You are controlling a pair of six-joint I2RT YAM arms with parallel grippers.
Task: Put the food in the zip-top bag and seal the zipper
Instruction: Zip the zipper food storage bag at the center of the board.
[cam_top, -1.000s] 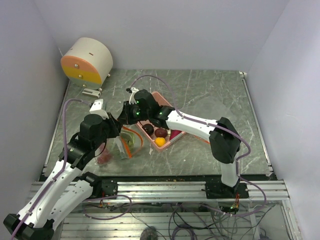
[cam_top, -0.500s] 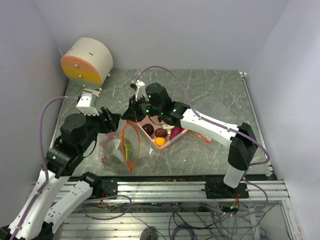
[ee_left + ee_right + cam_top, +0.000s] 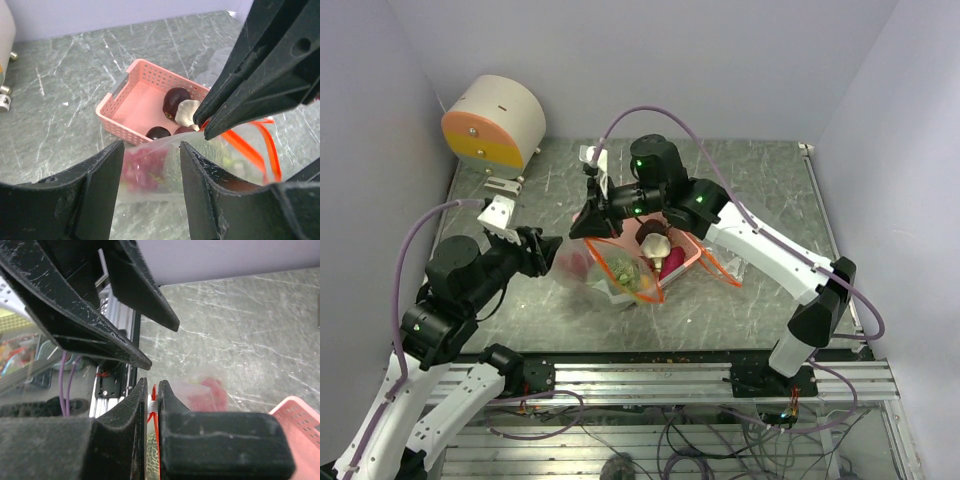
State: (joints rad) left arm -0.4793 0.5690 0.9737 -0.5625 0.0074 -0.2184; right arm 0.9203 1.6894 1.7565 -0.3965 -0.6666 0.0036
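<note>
**What stands around me**

A pink rectangular lattice plastic basket point(image 3: 120, 124) sits on the grey-green marbled tabletop point(image 3: 760, 180) before me. Far left stands a cream round drum with an orange-and-yellow face point(image 3: 495, 122). Around the table rise pale lavender walls point(image 3: 670, 60); a silver aluminium rail point(image 3: 650, 375) runs along my near edge.

The way ahead of the left gripper point(image 3: 150, 146) is barred by the zip-top bag point(image 3: 145, 172), whose edge hangs beyond its spread fingers, and by the right gripper point(image 3: 202, 127), clamped on the zipper point(image 3: 247, 146) just above. The pink basket point(image 3: 692, 258) is overhung by the right arm point(image 3: 770, 258). Another clear zip-top bag is seen right of the basket, and bare table along the basket's far side; the far left corner is filled by a round drum point(image 3: 495, 122).
</note>
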